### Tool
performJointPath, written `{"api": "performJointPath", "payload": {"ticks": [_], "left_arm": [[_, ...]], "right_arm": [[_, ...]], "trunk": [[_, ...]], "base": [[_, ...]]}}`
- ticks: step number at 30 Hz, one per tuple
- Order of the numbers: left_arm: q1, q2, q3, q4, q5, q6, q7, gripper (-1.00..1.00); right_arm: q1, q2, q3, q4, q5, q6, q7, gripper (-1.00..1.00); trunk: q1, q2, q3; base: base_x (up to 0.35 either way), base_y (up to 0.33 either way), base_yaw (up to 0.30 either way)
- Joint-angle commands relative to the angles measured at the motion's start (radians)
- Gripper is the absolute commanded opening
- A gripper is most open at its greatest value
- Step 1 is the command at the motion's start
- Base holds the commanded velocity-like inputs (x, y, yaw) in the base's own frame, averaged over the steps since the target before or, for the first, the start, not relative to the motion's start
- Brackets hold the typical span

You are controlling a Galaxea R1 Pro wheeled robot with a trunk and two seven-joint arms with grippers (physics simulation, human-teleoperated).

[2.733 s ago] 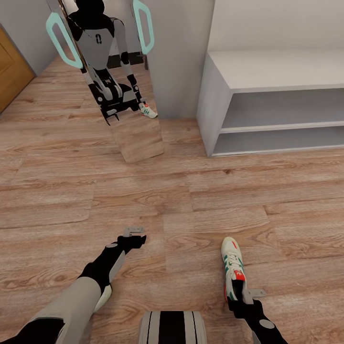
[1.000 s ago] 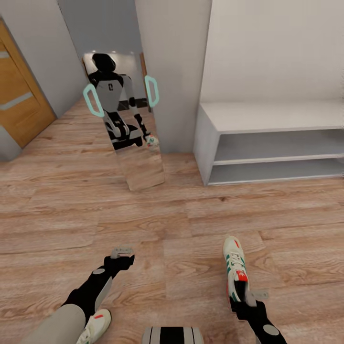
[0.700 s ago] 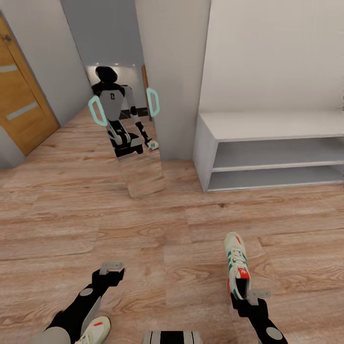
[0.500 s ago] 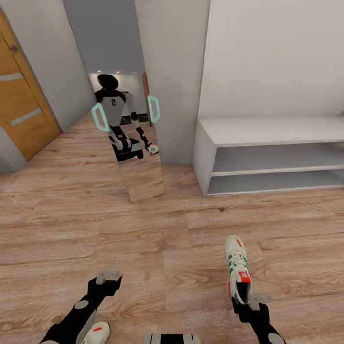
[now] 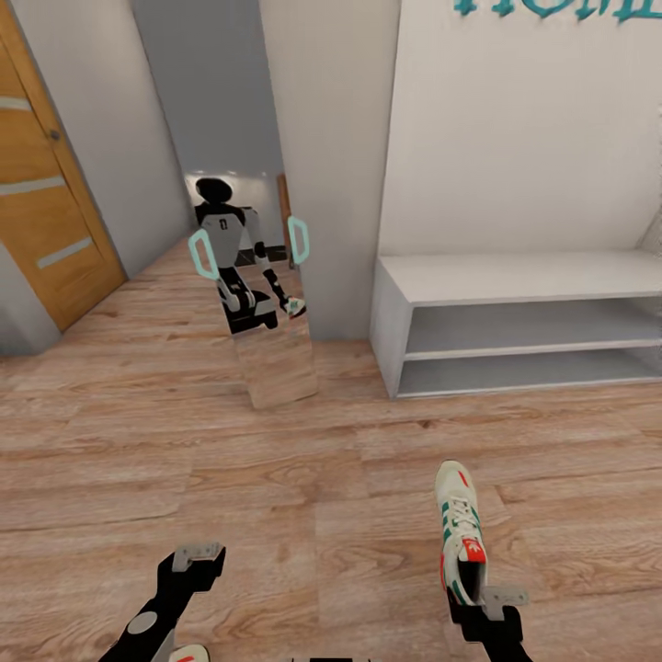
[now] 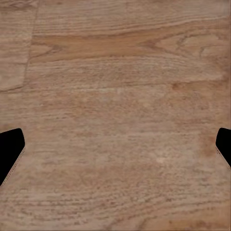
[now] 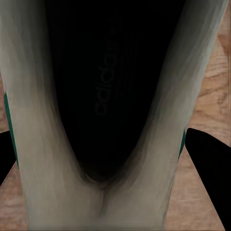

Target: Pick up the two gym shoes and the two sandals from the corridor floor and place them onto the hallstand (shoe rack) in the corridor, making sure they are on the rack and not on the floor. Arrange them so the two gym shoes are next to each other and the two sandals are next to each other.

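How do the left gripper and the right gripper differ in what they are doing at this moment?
The left gripper is open and holds nothing; the left wrist view shows bare corridor floor between its fingers. The right gripper is shut on the heel of a gym shoe, whose dark inside shows in the right wrist view. Both are dark with black fingers and hang low over the floor.

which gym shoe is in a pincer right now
The gym shoe at the right pincer, gripped by its heel. The other shoe lies on the floor beside the left arm.
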Motion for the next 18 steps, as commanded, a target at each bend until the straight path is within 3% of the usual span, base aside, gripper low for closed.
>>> {"api": "performJointPath", "payload": {"ticks": [1,13,18], "left_arm": [[0.0,-0.001,0.004,0.001,0.0,-0.004,-0.004,1.0],[0.0,-0.002,0.003,0.004,0.005,-0.005,-0.008,1.0],[0.0,-0.003,0.003,0.003,0.005,-0.005,-0.013,1.0]], "right_arm": [[0.0,0.001,0.0,0.001,-0.001,-0.003,-0.002,-1.0],[0.0,0.002,0.0,0.002,-0.002,-0.004,-0.002,-1.0],[0.0,0.003,0.0,0.002,-0.002,-0.004,-0.002,-1.0]], "trunk": [[-0.001,0.0,0.005],[-0.006,0.003,0.068],[-0.006,0.003,0.069]], "base": [[0.0,0.0,0.0],[0.0,0.0,0.0],[0.0,0.0,0.0]]}}
